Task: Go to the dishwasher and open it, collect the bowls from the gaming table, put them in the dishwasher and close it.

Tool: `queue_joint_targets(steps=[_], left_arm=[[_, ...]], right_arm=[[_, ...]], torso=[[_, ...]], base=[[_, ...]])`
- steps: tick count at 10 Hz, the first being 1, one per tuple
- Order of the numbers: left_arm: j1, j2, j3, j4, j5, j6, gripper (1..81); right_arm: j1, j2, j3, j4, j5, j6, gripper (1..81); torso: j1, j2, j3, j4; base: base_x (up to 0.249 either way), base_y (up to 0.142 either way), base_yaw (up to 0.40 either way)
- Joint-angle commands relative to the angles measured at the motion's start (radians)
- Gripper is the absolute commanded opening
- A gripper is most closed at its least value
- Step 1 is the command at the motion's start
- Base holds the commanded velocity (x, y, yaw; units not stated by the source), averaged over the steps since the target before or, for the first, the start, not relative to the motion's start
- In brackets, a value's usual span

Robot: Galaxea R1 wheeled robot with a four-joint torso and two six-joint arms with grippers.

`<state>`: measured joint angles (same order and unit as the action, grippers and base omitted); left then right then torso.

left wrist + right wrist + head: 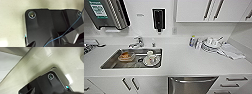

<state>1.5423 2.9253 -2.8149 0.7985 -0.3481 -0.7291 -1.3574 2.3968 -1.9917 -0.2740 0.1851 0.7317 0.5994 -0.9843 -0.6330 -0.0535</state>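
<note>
1. Grippers cannot be read at this moment: both wrist views look past the robot's own dark plates at pale speckled floor, and whether either pair of fingers is parted or pressed together, or carries anything, cannot be told from them.

2. Directly ahead and low in the head view, the dishwasher point(192, 85) sits closed under the white counter point(184, 62), its brushed-steel front and bar handle point(194, 80) just below the counter edge, between white cabinet doors point(129, 85) and a stack of drawers point(234, 83).

3. Risk, as judged from here: the handle lies at the very bottom of the head view, so a reach for it could go partly unseen, and a grip could slide off the bar or catch the neighbouring drawer pulls.

4. Second risk: the door presumably swings down towards the base, and a robot parked this close could block it or be struck by it.

5. Clutter nearby includes a sink point(111, 63) holding dishes point(150, 58), a tap point(137, 42), and stacked crockery point(211, 43) beside a cloth point(231, 51) on the counter; none of it is the bowls.

6. Arm pose: both wrists appear to hang low with cameras turned to the floor, the right one beside a pale baseboard or cabinet foot point(18, 65), suggesting arms tucked down rather than extended.
</note>
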Motion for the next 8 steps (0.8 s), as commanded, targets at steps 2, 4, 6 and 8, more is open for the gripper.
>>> queue_joint_targets(steps=[2, 4, 6, 8], left_arm=[[-0.031, -0.014, -0.009, 0.008, 0.046, 0.003, 81.1], [-0.032, -0.006, -0.009, 0.005, 0.044, 0.001, 81.1], [-0.034, -0.001, -0.009, 0.007, 0.046, -0.001, 81.1], [-0.034, 0.011, -0.009, 0.007, 0.049, -0.001, 81.1]], right_arm=[[-0.052, 0.102, -0.134, -0.204, 0.034, -0.011, 81.1], [-0.058, 0.142, -0.139, -0.246, 0.036, -0.011, 81.1], [-0.067, 0.192, -0.174, -0.266, 0.033, -0.009, 81.1], [-0.082, 0.259, -0.259, -0.266, 0.034, -0.011, 81.1]], torso=[[0.0, 0.0, 0.0, 0.0], [0.0, 0.0, 0.0, 0.0], [0.0, 0.0, 0.0, 0.0], [0.0, 0.0, 0.0, 0.0]], base=[[0.0, 0.0, 0.0], [0.0, 0.0, 0.0], [0.0, 0.0, 0.0], [0.0, 0.0, 0.0]])
